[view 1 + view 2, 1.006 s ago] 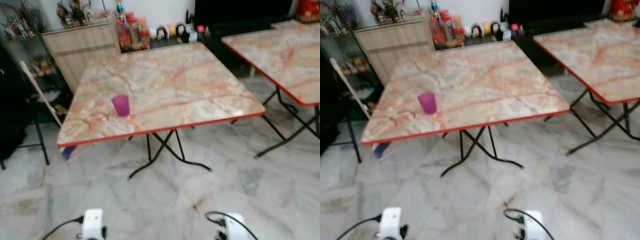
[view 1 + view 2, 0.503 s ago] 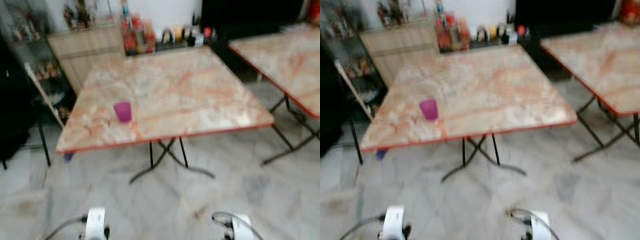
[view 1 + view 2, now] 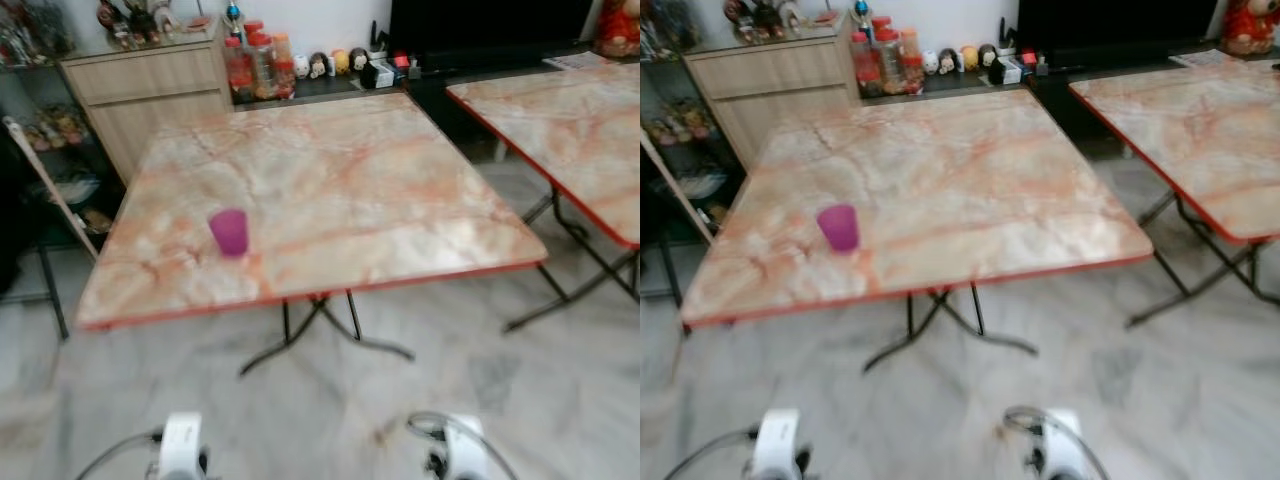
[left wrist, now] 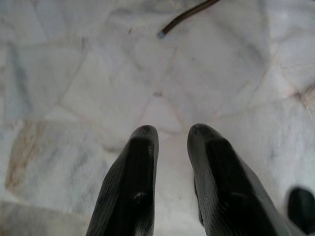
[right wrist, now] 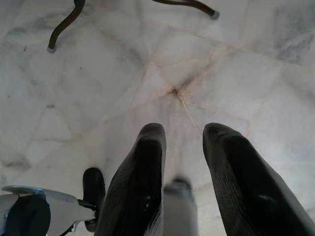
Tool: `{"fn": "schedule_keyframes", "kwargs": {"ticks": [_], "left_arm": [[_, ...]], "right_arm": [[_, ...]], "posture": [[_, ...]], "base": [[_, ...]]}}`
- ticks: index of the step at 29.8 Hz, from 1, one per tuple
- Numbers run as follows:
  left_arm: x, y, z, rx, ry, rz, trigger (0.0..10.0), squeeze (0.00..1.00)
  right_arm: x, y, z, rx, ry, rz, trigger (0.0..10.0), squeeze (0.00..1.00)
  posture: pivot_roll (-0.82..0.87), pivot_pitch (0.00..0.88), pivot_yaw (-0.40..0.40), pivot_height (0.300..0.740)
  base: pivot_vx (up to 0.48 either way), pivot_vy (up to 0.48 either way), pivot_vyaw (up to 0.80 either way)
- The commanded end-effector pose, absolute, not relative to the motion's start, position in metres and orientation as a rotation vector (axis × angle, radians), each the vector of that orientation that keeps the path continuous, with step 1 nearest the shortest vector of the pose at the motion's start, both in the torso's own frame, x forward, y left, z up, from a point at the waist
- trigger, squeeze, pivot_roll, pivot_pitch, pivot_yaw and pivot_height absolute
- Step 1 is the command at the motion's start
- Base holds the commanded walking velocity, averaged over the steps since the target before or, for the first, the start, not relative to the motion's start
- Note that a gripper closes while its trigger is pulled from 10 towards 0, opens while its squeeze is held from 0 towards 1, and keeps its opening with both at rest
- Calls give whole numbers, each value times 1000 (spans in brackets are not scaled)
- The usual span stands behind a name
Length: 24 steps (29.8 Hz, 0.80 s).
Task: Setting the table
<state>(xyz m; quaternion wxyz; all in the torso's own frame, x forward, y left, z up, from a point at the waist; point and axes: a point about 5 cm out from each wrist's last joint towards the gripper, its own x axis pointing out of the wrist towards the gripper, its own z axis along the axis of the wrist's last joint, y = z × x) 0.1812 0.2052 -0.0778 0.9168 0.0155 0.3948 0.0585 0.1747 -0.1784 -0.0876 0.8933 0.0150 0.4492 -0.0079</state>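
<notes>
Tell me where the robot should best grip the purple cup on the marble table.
Probably by its side wall, fingers straddling it from the near edge: the purple cup stands upright and alone near the table's front-left corner. Both grippers, left and right, hang open over the floor.

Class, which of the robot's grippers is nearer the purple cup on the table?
Left. The left gripper hangs over the floor below the purple cup; the right gripper hangs further to the cup's right.

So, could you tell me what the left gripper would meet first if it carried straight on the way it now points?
Most likely the marble floor: the left gripper, fingers apart and empty, points down at bare tiles. The table's dark leg end lies farther ahead, off its line.
</notes>
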Motion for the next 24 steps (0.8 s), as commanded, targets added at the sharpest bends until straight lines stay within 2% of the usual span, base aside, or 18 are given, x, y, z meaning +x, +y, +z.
{"fn": "schedule_keyframes", "kwargs": {"ticks": [1, 4, 9, 24], "left_arm": [[182, 203, -78, 44, 817, 104, 10000, 0], [182, 204, -78, 52, 816, 99, 10000, 0], [184, 206, -77, 54, 812, 103, 10000, 0], [184, 207, -76, 51, 811, 114, 10000, 0]], "right_arm": [[174, -187, -87, 6, 927, -27, 10000, 0], [180, -186, -84, 7, 896, -25, 10000, 0], [184, -182, -82, -10, 880, -7, 10000, 0], [179, -180, -85, 24, 896, -42, 10000, 0]], "posture": [[-14, 0, 73, 740], [-14, 0, 74, 740], [-8, 0, 73, 740], [-5, 0, 82, 740]], "base": [[281, 0, 0], [281, 0, 0], [280, 0, 800], [277, 0, 0]]}}
